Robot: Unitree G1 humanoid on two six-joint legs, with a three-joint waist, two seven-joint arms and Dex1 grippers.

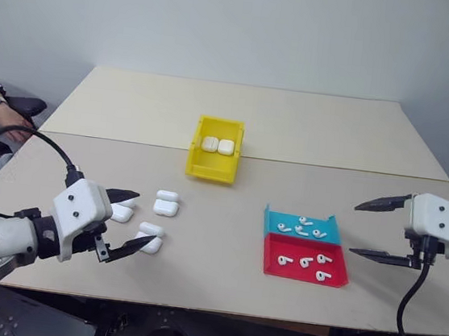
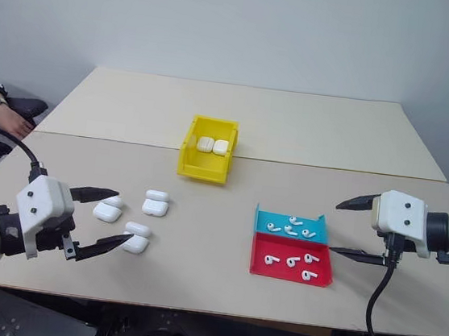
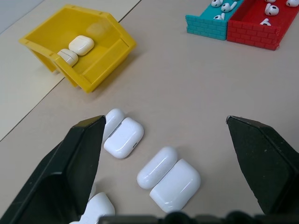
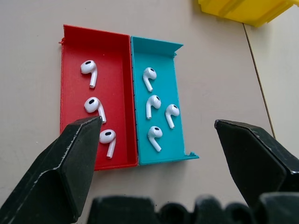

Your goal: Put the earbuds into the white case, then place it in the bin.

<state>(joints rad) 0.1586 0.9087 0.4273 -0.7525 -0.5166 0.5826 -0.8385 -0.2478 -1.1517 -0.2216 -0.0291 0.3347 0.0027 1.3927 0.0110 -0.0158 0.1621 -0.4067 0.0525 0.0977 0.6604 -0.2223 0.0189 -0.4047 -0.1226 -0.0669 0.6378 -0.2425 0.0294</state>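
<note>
Two closed white cases (image 1: 217, 145) lie in the one yellow bin (image 1: 200, 165) at far centre. Three open white cases (image 1: 166, 203) lie on the table (image 1: 224, 241) at near left. Four earbuds (image 4: 159, 109) occupy the teal tray (image 1: 270, 219); four earbuds (image 4: 96, 106) occupy the red tray (image 1: 272, 264), near right.

The bin (image 1: 212, 169) was bright yellow and held 2 glossy white cases (image 1: 217, 145). The open cases (image 1: 166, 203) on the beige table (image 1: 224, 241) were white too. White earbuds (image 4: 153, 106) lay in a teal tray (image 4: 157, 46) and a red tray (image 4: 70, 79), both with brick-patterned walls.
</note>
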